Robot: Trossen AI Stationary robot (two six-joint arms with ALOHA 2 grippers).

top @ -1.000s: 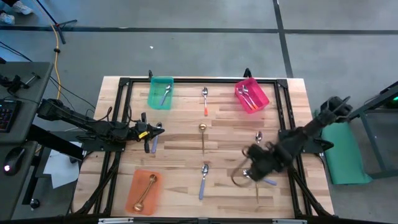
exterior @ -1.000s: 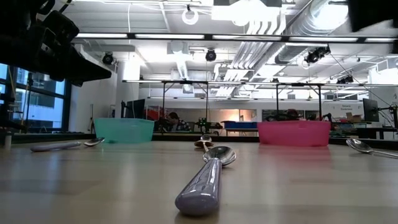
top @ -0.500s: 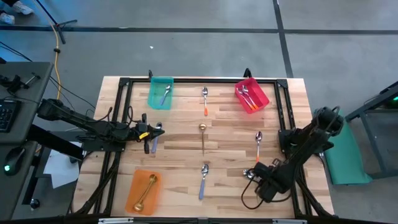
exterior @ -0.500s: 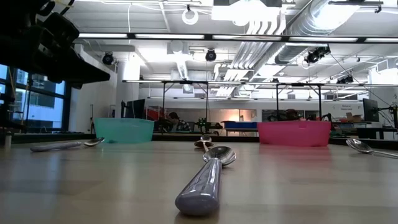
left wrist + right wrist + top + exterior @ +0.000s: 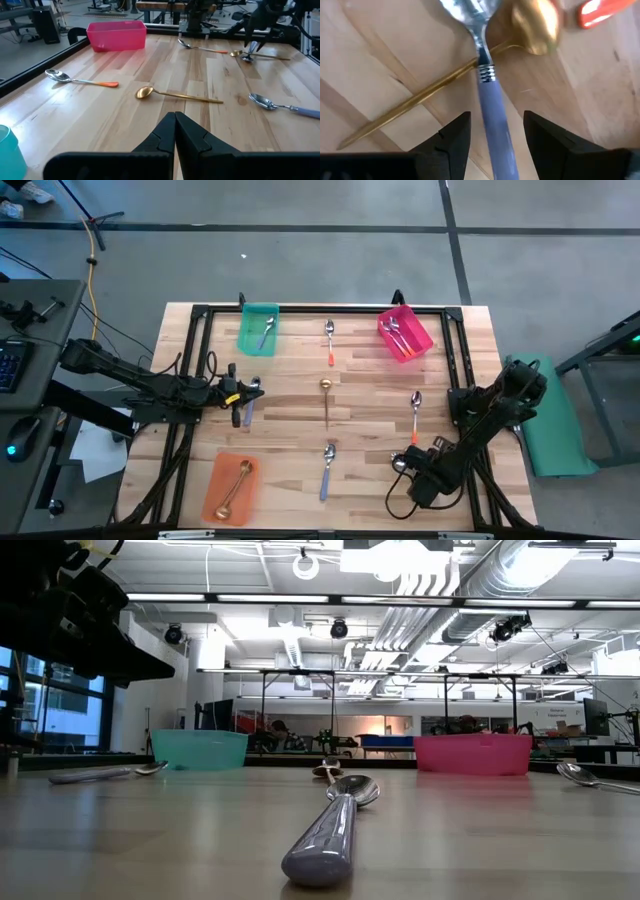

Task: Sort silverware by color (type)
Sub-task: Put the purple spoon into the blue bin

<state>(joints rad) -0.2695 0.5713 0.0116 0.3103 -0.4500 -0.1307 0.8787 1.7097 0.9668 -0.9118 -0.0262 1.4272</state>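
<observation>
My right gripper stands open near the table's near right corner, pointing down. Its fingers stand on either side of a lavender-blue-handled spoon without touching it. That spoon lies across a gold spoon. Beside them is the end of an orange handle. My left gripper is shut at the table's left, above another blue-handled spoon. Loose spoons lie on the wood: an orange-handled one, a gold one, a blue-handled one and an orange-handled one.
A teal bin at the far left holds a blue-handled spoon. A pink bin at the far right holds spoons. An orange bin at the near left holds a gold spoon. A black frame runs round the table.
My right gripper has gone down and toward the table's near edge. It now stands low over the crossed blue-handled and gold spoons. The spoons have stayed where they were.
</observation>
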